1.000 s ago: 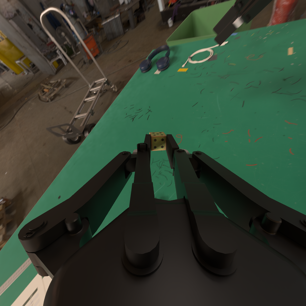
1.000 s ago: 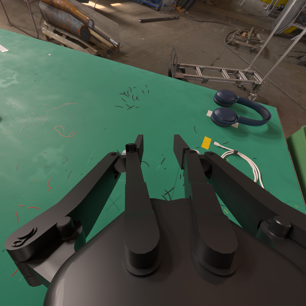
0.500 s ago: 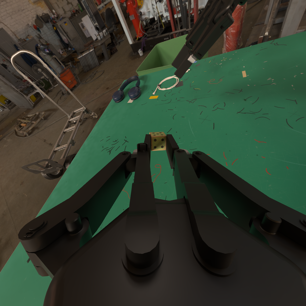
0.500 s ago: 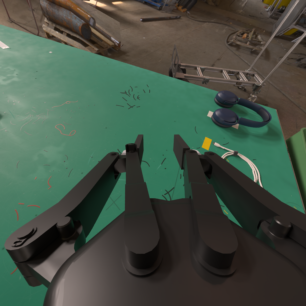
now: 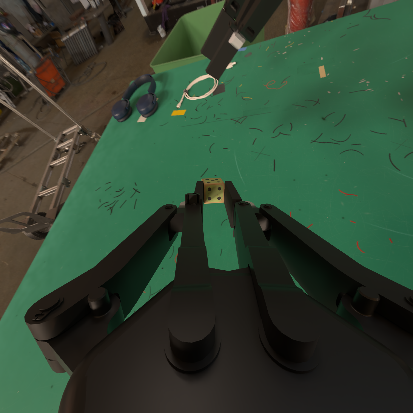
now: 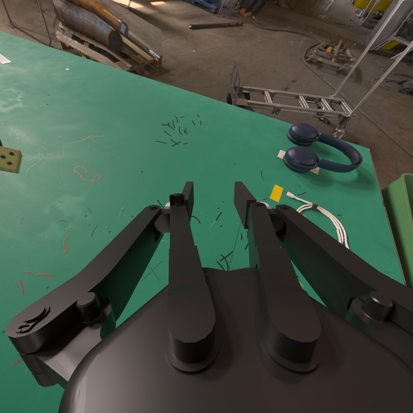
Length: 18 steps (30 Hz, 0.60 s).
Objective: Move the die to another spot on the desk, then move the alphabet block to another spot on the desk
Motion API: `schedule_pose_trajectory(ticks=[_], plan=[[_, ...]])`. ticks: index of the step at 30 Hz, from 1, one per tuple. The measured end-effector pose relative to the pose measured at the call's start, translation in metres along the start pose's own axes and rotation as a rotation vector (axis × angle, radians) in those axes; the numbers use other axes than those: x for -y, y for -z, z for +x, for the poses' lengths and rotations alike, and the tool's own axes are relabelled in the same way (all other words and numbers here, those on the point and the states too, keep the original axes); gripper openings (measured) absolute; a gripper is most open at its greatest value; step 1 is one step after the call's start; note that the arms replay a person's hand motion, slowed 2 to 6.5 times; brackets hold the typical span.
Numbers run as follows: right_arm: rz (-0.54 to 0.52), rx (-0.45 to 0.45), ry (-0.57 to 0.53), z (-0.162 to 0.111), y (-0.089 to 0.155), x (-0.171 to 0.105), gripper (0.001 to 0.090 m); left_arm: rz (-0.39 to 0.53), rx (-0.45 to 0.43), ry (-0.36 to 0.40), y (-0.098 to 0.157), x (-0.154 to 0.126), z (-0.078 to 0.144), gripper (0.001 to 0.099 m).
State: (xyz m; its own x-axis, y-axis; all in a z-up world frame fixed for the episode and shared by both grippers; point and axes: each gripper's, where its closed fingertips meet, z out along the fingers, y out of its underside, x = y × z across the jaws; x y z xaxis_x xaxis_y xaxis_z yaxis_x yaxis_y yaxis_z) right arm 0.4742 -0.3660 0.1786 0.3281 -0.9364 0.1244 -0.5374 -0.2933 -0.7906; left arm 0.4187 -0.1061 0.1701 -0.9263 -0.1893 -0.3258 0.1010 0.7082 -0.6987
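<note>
A yellow die with black pips (image 5: 213,191) sits clamped between the fingertips of my left gripper (image 5: 213,192), held above the green desk (image 5: 290,178). The die also shows at the far left edge of the right wrist view (image 6: 9,159), off the desk surface. My right gripper (image 6: 213,196) is open and empty above the desk, and it shows from outside at the top of the left wrist view (image 5: 225,44). No alphabet block is in view.
Dark blue headphones (image 5: 138,100) (image 6: 319,148) lie near the desk's edge, a coiled white cable (image 5: 201,89) (image 6: 321,216) and a yellow tag (image 5: 178,112) (image 6: 276,192) beside them. A green bin (image 5: 187,40) (image 6: 400,212) stands past the desk's end. A hand truck (image 6: 290,100) lies on the floor.
My left gripper has carried the die along the desk toward the headphones and the right gripper; the die has come into the right wrist view's left edge. The right gripper has barely moved.
</note>
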Motion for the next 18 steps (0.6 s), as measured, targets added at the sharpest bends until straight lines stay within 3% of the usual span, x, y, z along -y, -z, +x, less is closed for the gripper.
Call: schedule_pose_trajectory(ticks=[10, 18], plan=[[0.001, -0.013, -0.010, 0.008, 0.007, -0.002, 0.0489, -0.093, -0.185, 0.020, -0.045, -0.010, 0.039, 0.0254], [0.003, -0.004, -0.031, 0.014, 0.012, -0.005, 0.0489, -0.172, -0.260, 0.001, -0.068, -0.022, 0.055, 0.0254]])
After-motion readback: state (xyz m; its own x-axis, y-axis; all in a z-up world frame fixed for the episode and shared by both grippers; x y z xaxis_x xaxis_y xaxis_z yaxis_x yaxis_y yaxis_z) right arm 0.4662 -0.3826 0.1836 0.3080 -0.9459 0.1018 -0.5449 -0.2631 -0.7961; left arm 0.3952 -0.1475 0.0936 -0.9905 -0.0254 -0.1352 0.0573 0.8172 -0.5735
